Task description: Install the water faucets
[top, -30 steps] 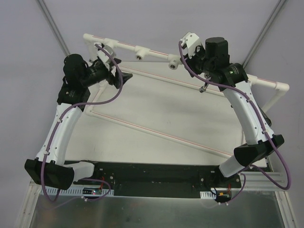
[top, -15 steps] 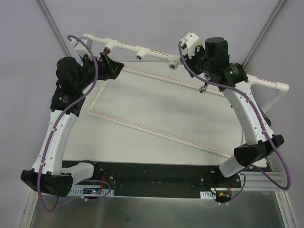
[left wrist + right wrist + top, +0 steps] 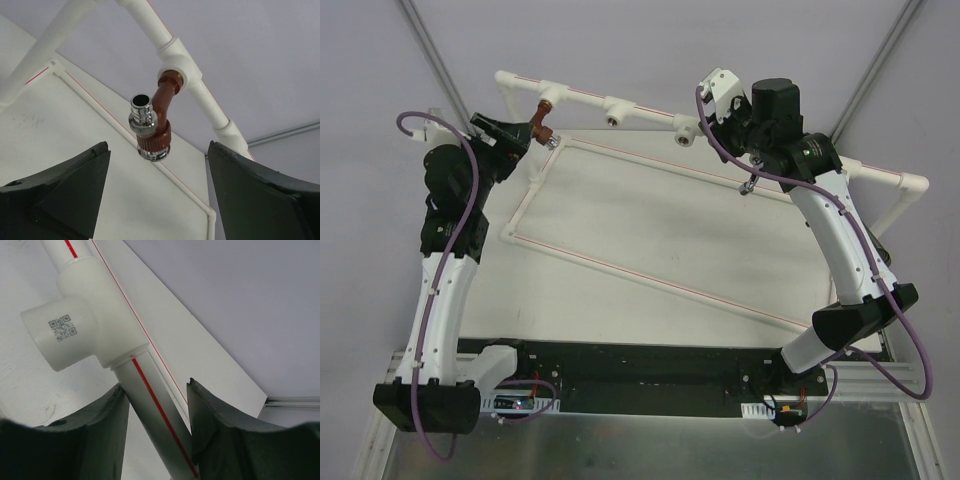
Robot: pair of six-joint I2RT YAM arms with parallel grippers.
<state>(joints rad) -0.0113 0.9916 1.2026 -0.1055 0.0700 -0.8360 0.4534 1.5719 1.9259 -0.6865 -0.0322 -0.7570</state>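
A reddish-brown water faucet with a chrome nozzle hangs from a white tee on the upper pipe rail. From above, the same faucet sits at the rail's left end. My left gripper is open just short of it, its dark fingers wide on either side and touching nothing. In the top view that left gripper points right at the faucet. My right gripper is shut on the red-striped white pipe, just below a QR-marked tee. Seen from above, the right gripper holds the rail.
The rail carries two more tees with brass-ringed sockets. A lower rectangle of white pipe lies on the white board. The rail's right end bends at an elbow. Purple cables loop off both arms.
My left arm has swung to the left and turned its gripper toward the reddish-brown faucet on its tee. The right arm has not moved.
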